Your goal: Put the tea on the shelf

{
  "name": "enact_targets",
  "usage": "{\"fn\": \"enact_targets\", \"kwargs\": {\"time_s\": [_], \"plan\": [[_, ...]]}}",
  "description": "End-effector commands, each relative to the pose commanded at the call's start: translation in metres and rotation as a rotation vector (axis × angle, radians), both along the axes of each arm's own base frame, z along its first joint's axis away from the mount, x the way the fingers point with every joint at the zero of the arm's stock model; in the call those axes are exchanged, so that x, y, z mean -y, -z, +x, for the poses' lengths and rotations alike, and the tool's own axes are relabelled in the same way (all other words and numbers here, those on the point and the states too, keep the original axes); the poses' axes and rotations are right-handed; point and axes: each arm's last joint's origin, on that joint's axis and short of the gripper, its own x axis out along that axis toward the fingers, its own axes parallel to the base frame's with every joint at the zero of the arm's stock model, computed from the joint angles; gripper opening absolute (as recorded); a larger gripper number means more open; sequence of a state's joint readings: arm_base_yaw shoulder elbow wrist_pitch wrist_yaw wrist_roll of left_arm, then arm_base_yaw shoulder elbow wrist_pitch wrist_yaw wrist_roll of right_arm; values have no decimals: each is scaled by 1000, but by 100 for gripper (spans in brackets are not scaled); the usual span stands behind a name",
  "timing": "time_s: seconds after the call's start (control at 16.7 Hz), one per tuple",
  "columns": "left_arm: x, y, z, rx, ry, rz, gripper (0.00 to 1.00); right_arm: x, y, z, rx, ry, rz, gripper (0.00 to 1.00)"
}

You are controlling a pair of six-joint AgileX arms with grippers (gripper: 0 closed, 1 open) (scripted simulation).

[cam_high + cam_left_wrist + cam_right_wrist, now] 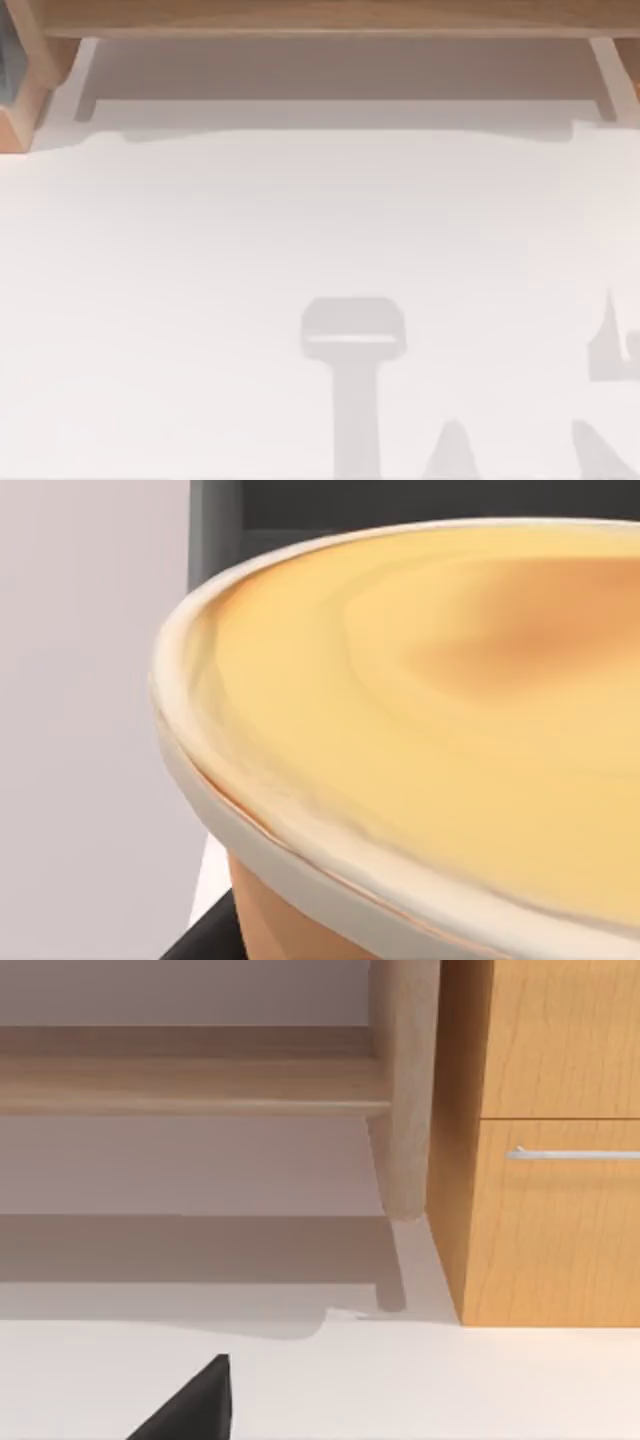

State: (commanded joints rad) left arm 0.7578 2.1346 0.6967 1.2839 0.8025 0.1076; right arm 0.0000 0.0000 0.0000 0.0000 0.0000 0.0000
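Tea (440, 750): round cup, orange-tan wall, pale yellow lid, close under the left wrist camera, dark jaws showing at its edges, apparently gripping it for carriage. Shelf (320, 18): wooden board, top edge of the overhead frame, above the white surface (250, 260). Right jaws: state cannot tell. Drawer cabinet (540, 1140): beside the shelf support.

Tea (420, 740): pale yellow top w/ darker orange-tan swirl, cream-white rim, orange-tan side below. Dark grey/black part behind & under it in left wrist view.

Shelf (320, 15): light-brown wood board w/ faint grain; supports pale whitish, beige in right wrist view (405, 1090).

Table (200, 300): plain white, soft grey shadows.

Cabinet (545, 1140): warm orange-brown wood grain, silver handle (575, 1153).

Black fingertip (195, 1405) low in right wrist view.
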Motion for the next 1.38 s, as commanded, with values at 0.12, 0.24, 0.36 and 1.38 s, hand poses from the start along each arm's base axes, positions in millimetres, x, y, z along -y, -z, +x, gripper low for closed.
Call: {"fn": "enact_targets", "kwargs": {"time_s": [0.12, 0.24, 0.36, 1.38], "plan": [[0, 0, 0, 0, 0, 0, 25, 0, 0, 0, 0, 0, 0, 100], [0, 0, 0, 0, 0, 0, 10, 0, 0, 0, 0, 0, 0, 100], [0, 0, 0, 0, 0, 0, 0, 0, 0, 0, 0, 0, 0, 100], [0, -10, -1, 0, -1, 2, 0, 0, 0, 0, 0, 0, 0, 100]]}}
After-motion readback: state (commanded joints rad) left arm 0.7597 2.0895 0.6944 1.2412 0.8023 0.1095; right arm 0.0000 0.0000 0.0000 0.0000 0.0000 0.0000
